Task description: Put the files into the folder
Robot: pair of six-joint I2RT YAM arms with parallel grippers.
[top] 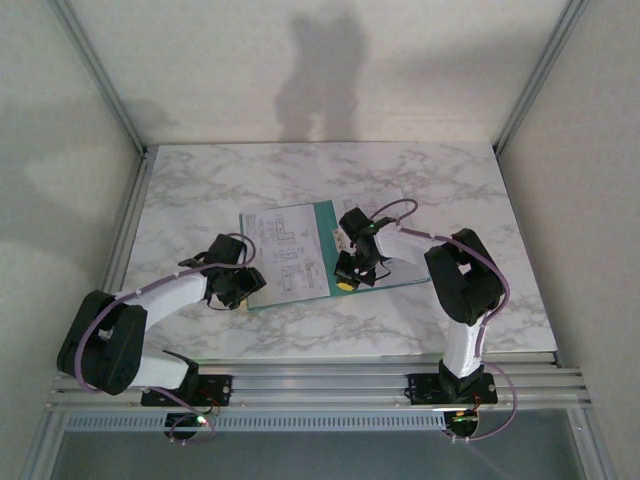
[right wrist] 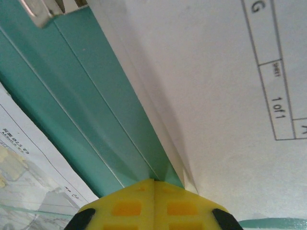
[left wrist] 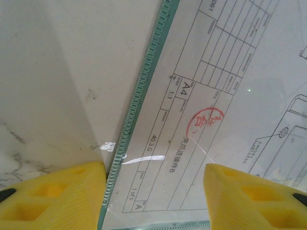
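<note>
A white marble-patterned surface (top: 200,190) lay inside plain white walls, with both arms reaching over its middle. There a thin, flat teal-green card folder (top: 322,215) lay open, and white printed paper sheets (top: 285,250) rested flat on it, covering most of its left half. The left pincer (top: 243,288) hung at the folder's near left corner with its jaws partly spread. In the left wrist view one yellow finger (left wrist: 53,191) stood over the bare surface and the other over a sheet bearing a title block and a round red stamp (left wrist: 204,120), with the folder's toothed green edge running between them. The right pincer (top: 348,280) was lowered onto the folder's near middle, jaws pressed fully together. In the right wrist view its tips met where a green strip of folder and a sheet's edge converged. Whether they pinched either could not be told.
</note>
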